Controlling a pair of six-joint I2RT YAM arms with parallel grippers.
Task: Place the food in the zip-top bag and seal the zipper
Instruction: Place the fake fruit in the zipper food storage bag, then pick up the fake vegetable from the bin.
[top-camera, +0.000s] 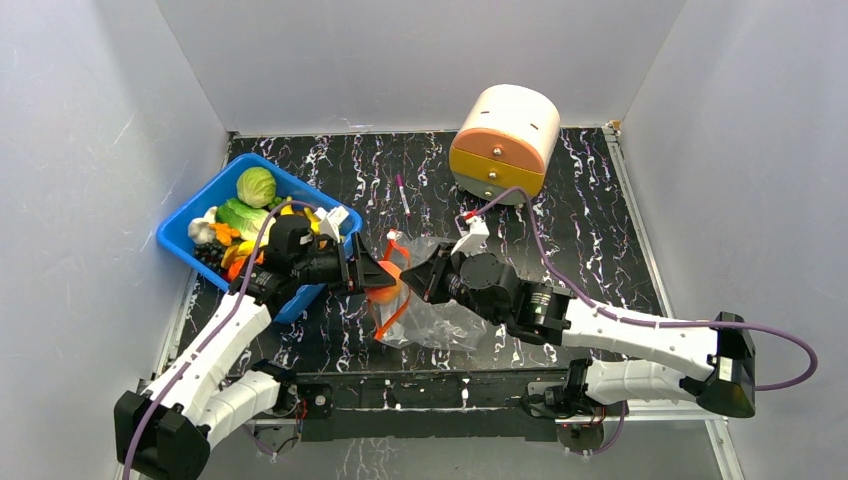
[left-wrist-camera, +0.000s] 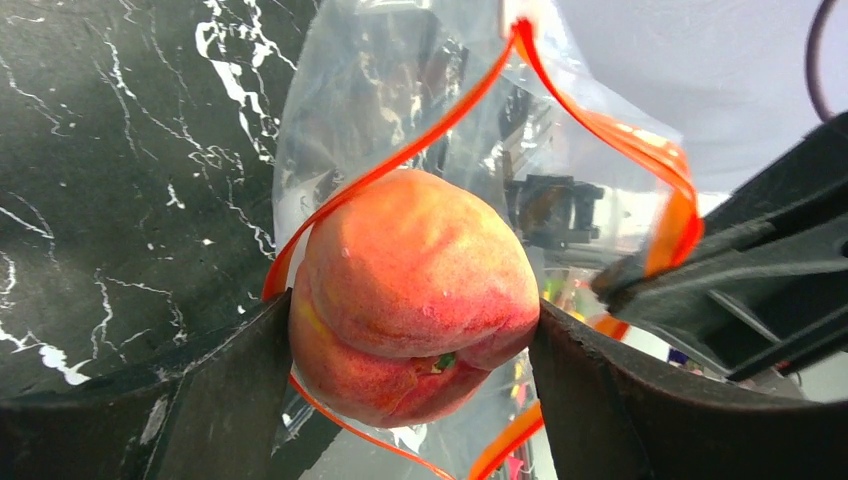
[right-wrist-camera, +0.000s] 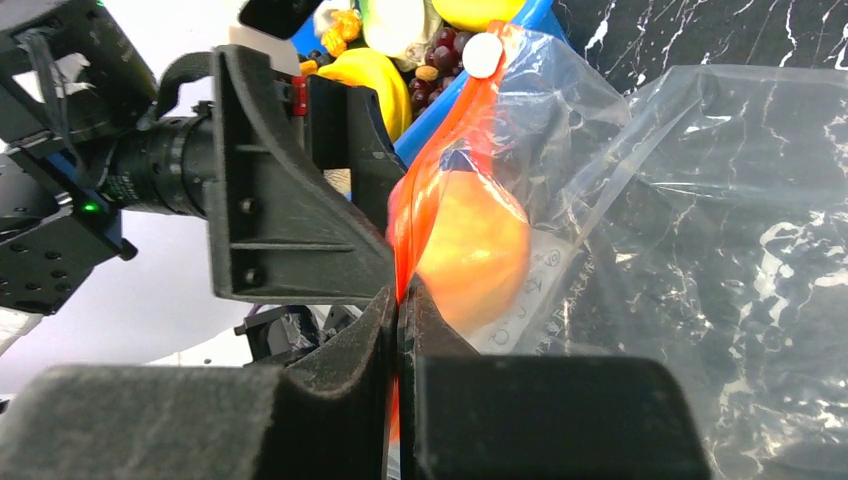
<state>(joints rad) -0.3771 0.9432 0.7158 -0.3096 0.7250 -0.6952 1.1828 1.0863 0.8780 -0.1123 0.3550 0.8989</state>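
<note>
My left gripper (left-wrist-camera: 415, 308) is opening around a round orange-red toy peach (left-wrist-camera: 415, 285), one piece of the food, with a finger on each side of it. The peach sits in the open mouth of the clear zip-top bag (left-wrist-camera: 370, 90), ringed by the red-orange zipper (left-wrist-camera: 400, 160). My right gripper (right-wrist-camera: 399, 295) is shut on the zipper (right-wrist-camera: 430, 190) at one side of the mouth, holding it up off the table. The peach (right-wrist-camera: 475, 250) shows through the bag's plastic (right-wrist-camera: 700, 200). In the top view both grippers meet at the bag (top-camera: 445, 320) at mid-table.
A blue bin (top-camera: 180, 238) at the left holds more food: a green cabbage (top-camera: 256, 186), bananas (right-wrist-camera: 375, 70), grapes (right-wrist-camera: 440, 65). A round cream and orange drawer box (top-camera: 505, 140) stands at the back. A pen (top-camera: 402, 195) lies behind the bag.
</note>
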